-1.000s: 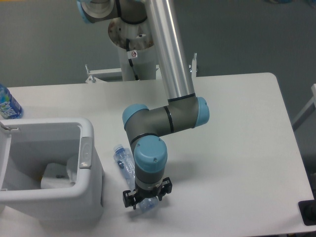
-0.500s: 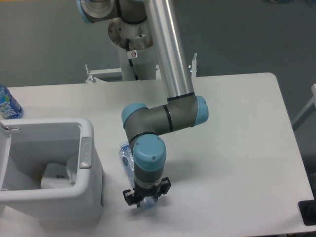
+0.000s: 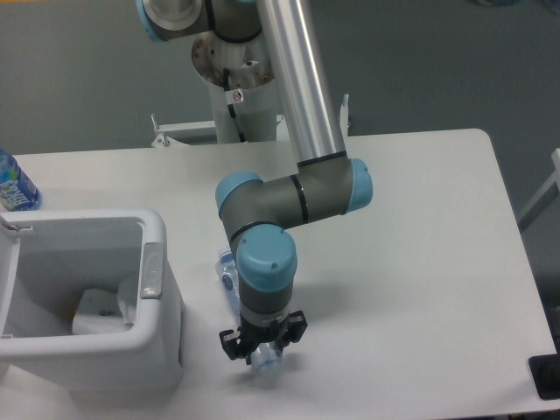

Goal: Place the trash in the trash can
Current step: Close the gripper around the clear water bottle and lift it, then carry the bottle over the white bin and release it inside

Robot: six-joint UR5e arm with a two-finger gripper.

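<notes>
We see the tool (image 3: 262,347) low over the white bench (image 3: 420,262), pointing down, with its fingers closed around the flattened bottle (image 3: 265,360) — the clear plastic shows just below them, and its bluish cap end (image 3: 227,271) comes out behind the wrist. The trash can (image 3: 87,306) stands to the left, just beside the arm. Inside it lies something white — we cannot tell what. A blue-label bottle (image 3: 13,185) stands at the far left edge.
</notes>
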